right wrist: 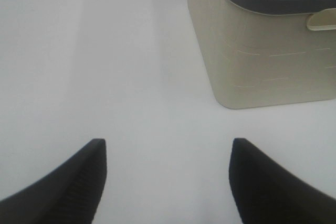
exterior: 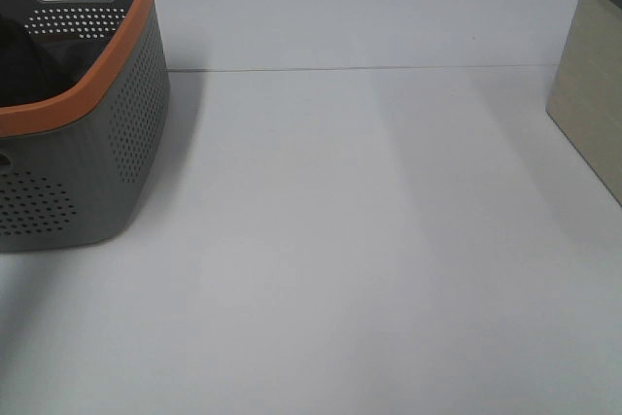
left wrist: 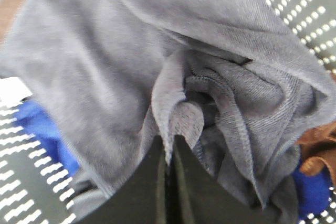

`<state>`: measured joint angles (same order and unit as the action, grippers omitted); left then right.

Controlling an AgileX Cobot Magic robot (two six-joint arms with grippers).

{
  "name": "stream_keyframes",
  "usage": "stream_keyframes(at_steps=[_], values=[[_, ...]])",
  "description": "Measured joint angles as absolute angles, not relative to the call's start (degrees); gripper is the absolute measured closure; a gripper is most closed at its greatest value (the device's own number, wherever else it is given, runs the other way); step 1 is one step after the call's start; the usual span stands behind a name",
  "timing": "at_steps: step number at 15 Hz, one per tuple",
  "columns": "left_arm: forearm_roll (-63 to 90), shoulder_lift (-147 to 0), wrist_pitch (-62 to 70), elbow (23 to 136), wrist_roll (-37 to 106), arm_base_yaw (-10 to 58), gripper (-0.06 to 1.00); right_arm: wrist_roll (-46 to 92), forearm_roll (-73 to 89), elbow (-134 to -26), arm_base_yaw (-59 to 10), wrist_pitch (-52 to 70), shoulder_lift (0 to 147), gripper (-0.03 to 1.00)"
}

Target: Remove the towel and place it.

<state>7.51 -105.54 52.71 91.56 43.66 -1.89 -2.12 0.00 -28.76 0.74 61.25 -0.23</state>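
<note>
In the left wrist view the dark grey-navy plush towel (left wrist: 157, 61) lies bunched inside the basket and fills most of the picture. My left gripper (left wrist: 168, 153) is shut, its two dark fingers pinching a raised fold of the towel. In the exterior high view only a dark shape (exterior: 19, 60) shows inside the grey basket with the orange rim (exterior: 107, 143) at the far left. My right gripper (right wrist: 168, 177) is open and empty, well above the bare white table (right wrist: 105, 66). It is not in the exterior high view.
A bright blue cloth (left wrist: 44, 129) and a brown cloth (left wrist: 320, 148) lie under and beside the towel in the basket, whose perforated wall (left wrist: 294, 3) shows. A beige bin with a dark rim stands at the right (exterior: 588, 94), close ahead of the right gripper (right wrist: 262, 51).
</note>
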Motion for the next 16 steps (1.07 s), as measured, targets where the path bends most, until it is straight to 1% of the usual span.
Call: stream_keyframes(at_steps=[8, 10, 12, 16], values=[[7.28, -89.04, 52.71, 91.96, 40.68, -1.89, 0.94, -2.12, 0.0, -28.76, 0.74, 61.25, -0.23, 0.38], [7.33, -86.63, 52.88, 94.71, 37.7, -1.89, 0.94, -2.12, 0.0, -28.76, 0.74, 61.25, -0.23, 0.38], [8.08, -85.66, 55.69, 100.15, 32.37, -1.89, 0.94, -2.12, 0.0, -28.76, 0.74, 61.25, -0.23, 0.38], [10.83, -85.66, 60.1, 107.49, 31.46, -1.89, 0.94, -2.12, 0.0, -28.76, 0.74, 61.25, -0.23, 0.38]])
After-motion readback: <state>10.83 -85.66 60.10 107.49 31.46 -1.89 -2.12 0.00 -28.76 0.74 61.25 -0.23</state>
